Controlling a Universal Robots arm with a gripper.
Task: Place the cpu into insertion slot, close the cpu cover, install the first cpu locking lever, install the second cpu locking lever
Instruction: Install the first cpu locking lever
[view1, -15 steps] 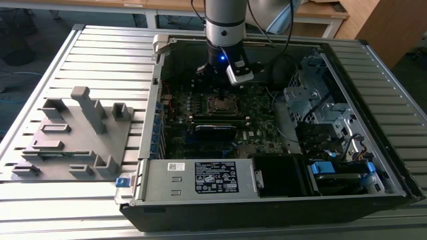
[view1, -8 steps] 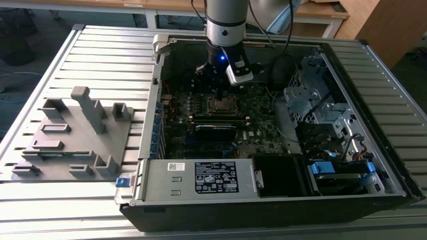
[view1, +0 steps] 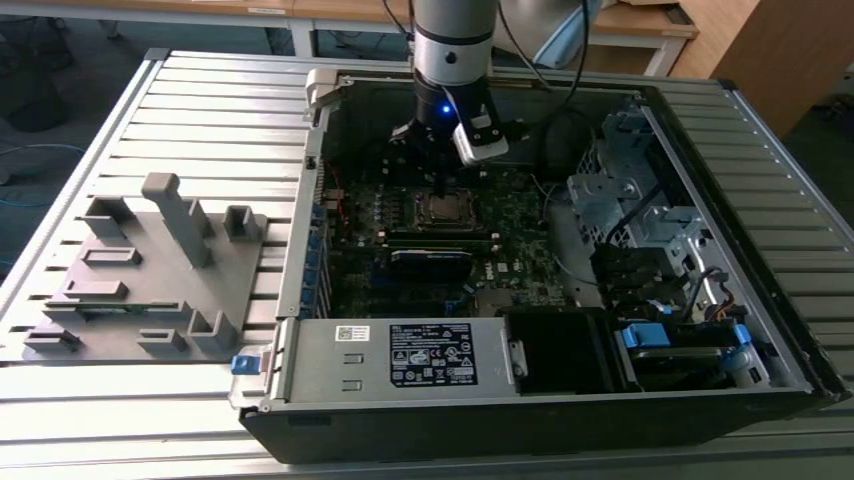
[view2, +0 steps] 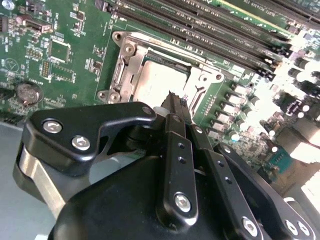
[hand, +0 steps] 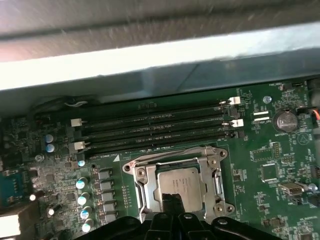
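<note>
Exterior view: my gripper (view1: 447, 188) hangs over the insertion slot (view1: 447, 210).
Second wrist view: jaws clenched, empty, likely to serve as one narrow prod. Tips above the seated cpu (view2: 159, 82).
First wrist view: cpu cover (hand: 144, 184) looks down, framing it.

The case (view1: 534, 432) is sitting on the table (view1: 200, 100), with a rack (view1: 147, 275) lying at the exterior view's left of it; the cpu (hand: 181, 184) is resting in the insertion slot (view1: 429, 200).

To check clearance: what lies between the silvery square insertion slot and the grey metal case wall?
Long black memory strips, lying parallel, in the first wrist view.
</note>
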